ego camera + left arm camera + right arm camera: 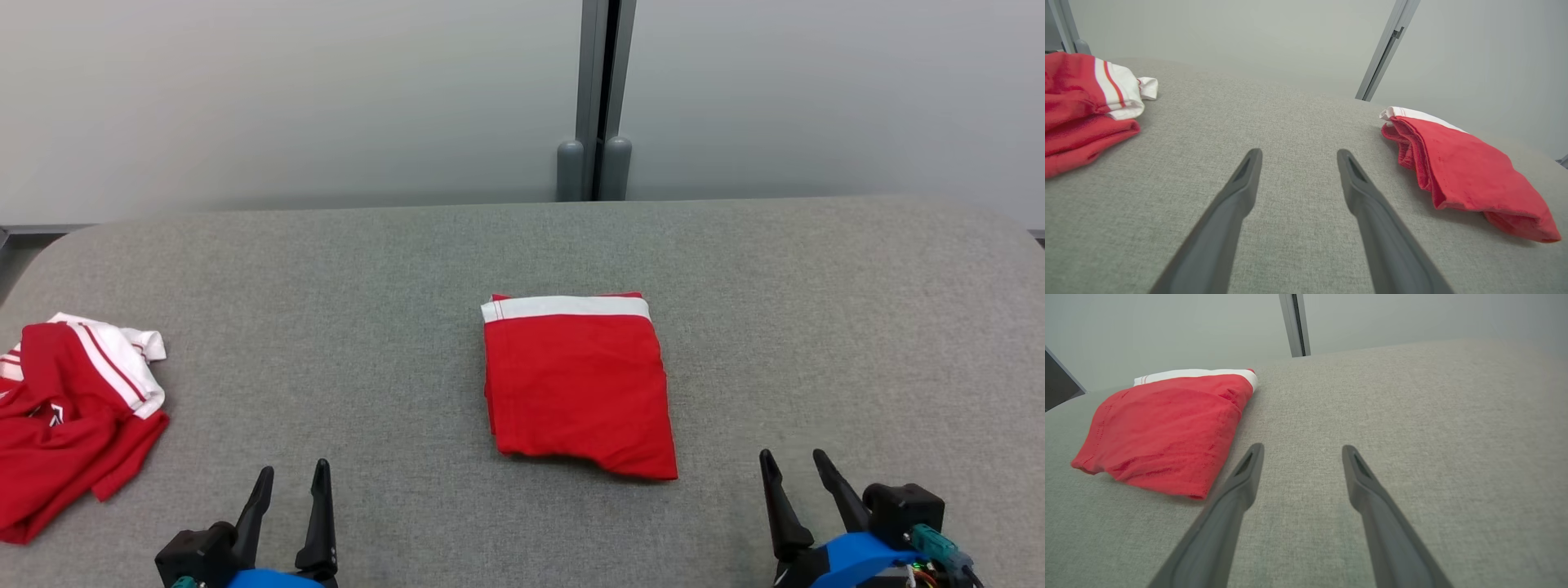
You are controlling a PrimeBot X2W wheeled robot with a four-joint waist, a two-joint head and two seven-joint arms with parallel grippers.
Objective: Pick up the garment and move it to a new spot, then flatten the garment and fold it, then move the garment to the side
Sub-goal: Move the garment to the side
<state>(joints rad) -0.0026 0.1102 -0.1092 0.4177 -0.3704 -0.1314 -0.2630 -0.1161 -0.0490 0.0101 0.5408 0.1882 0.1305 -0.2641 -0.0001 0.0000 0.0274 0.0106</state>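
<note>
Well left of the folded red garment (578, 384), crumpled red-and-white clothing (73, 416) lies on the grey table (367, 269). Nearer, left of the garment, the left gripper (294, 466) stands wide, empty. The garment itself lies flat mid-table. Nearer, right of it, the right gripper (792, 452) stands equally wide, empty.

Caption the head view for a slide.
Folded red garment centred on grey surface, crumpled garment at left; left gripper and right gripper open, empty.

A bare test lab: grey cloth-covered table (522, 245) before plain pale partition panels (286, 98)
</note>
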